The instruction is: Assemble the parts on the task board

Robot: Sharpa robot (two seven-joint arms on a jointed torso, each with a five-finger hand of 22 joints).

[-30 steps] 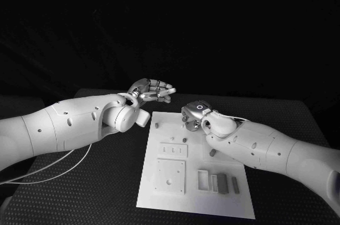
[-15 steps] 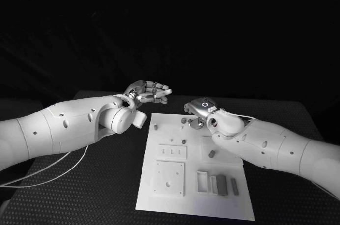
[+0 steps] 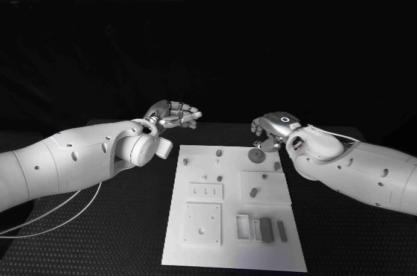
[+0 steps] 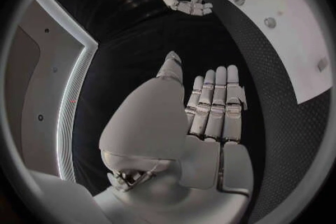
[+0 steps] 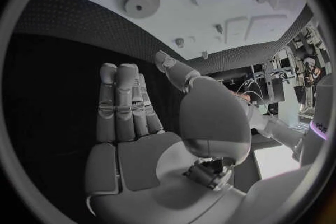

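The white task board (image 3: 228, 253) lies lengthwise in the middle of the table. A round disc part (image 3: 257, 155) lies flat near its far right corner, and the same disc part (image 5: 138, 0) lies on the near side of the right fingers. Small pegs (image 3: 217, 152) stand on the far half and a grey bar (image 3: 281, 229) lies in the near right slots. My right hand (image 3: 271, 130) hovers just behind the disc, fingers partly curled, holding nothing. My left hand (image 3: 174, 114) is raised off the board's far left corner, palm (image 4: 210, 123) empty, fingers apart from the thumb.
Square raised plates (image 3: 202, 223) sit on the board's near left and middle. Both white forearms flank the board, the left one (image 3: 78, 161) over the table's left side. A thin white cable (image 3: 52, 213) loops under the left arm.
My right hand has pulled back and to the right, off the board's far end, and the round disc now lies uncovered on the board. The left hand has drifted slightly farther away.
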